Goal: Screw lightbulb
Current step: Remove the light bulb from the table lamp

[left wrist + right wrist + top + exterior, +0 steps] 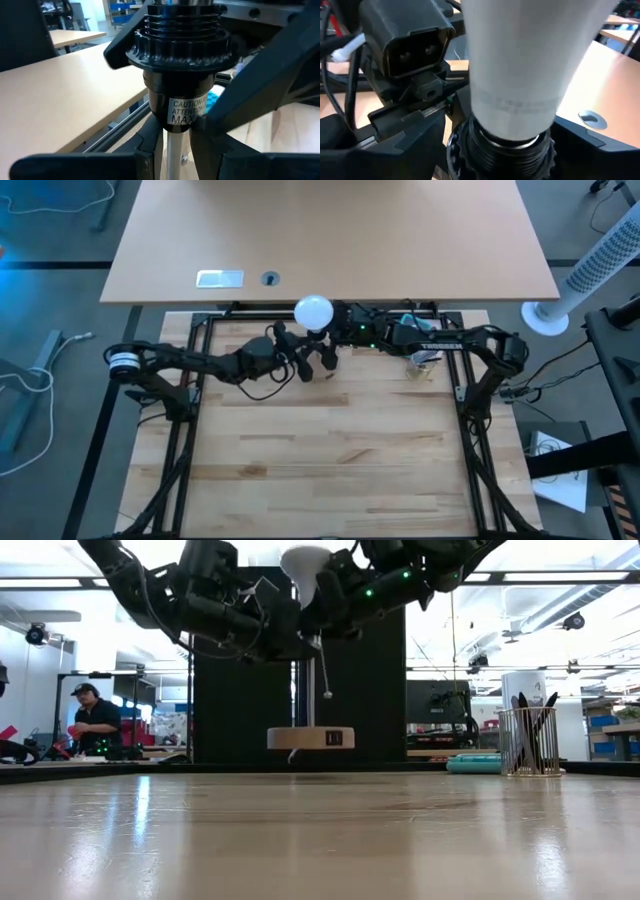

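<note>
atop black socket (180,75), lightbulb (313,311)

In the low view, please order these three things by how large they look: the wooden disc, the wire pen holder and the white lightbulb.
1. Wooden disc: widest.
2. Wire pen holder: narrower but taller, so close to the disc overall; I cannot rank these two firmly.
3. Lightbulb: smallest as seen, though partly hidden by the grippers.
</note>
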